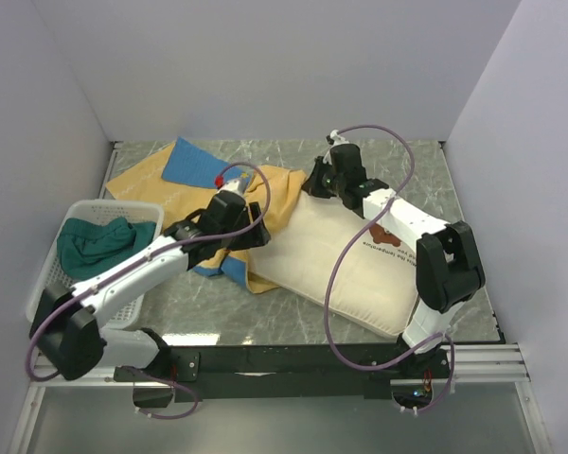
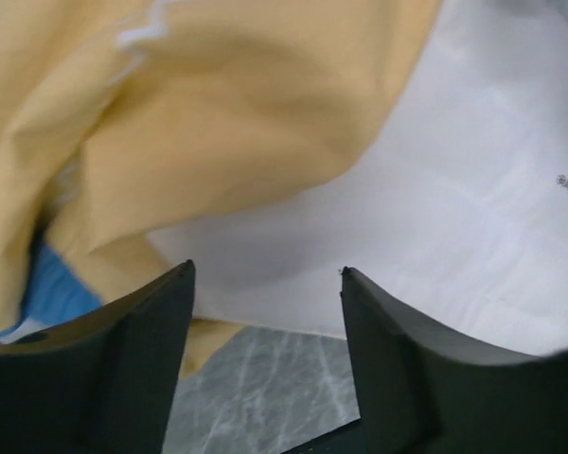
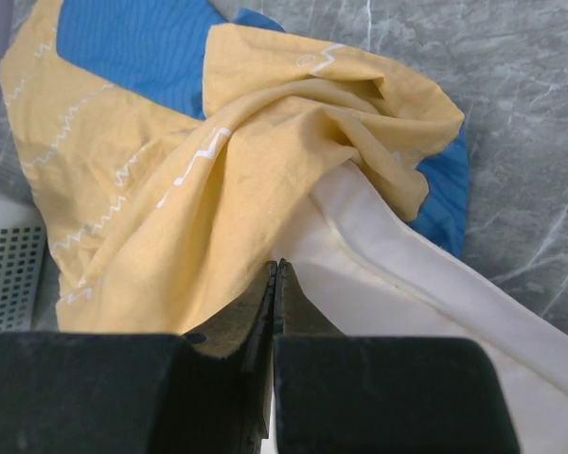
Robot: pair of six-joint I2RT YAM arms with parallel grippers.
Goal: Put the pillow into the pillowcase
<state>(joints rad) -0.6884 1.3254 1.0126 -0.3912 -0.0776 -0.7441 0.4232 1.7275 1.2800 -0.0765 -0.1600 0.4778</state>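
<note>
**Left jaws wide, right jaws shut, pillow end under the case**

Black fingers of the left gripper (image 2: pixel 265 274) fill the bottom of the left wrist view. They stand well apart with nothing between them. Past them shows the cream-white pillow (image 1: pixel 346 270) and a mustard-yellow fold of the pillowcase (image 1: pixel 276 194) lying over it, with a strip of the grey marble table (image 1: pixel 265 317) below.

The right gripper (image 3: pixel 275 268) has its two jaws pressed flat together. Its tips sit right at the line where the yellow cloth meets the pillow's seamed edge, and whether any fabric is pinched there cannot be told.

From above, the pillow lies slantwise on the middle and right of the table, and the right arm reaches across over it. Its brown bear print (image 1: pixel 385 235) shows just beside that arm. The pillow's far-left end is covered by the crumpled pillowcase, which spreads toward the back left corner, mostly yellow with blue patches. Whether that end is actually inside the opening cannot be told.

A white plastic basket (image 1: pixel 80 210) holding a dark teal cloth (image 1: pixel 99 244) stands at the left edge, beside the left arm.
</note>
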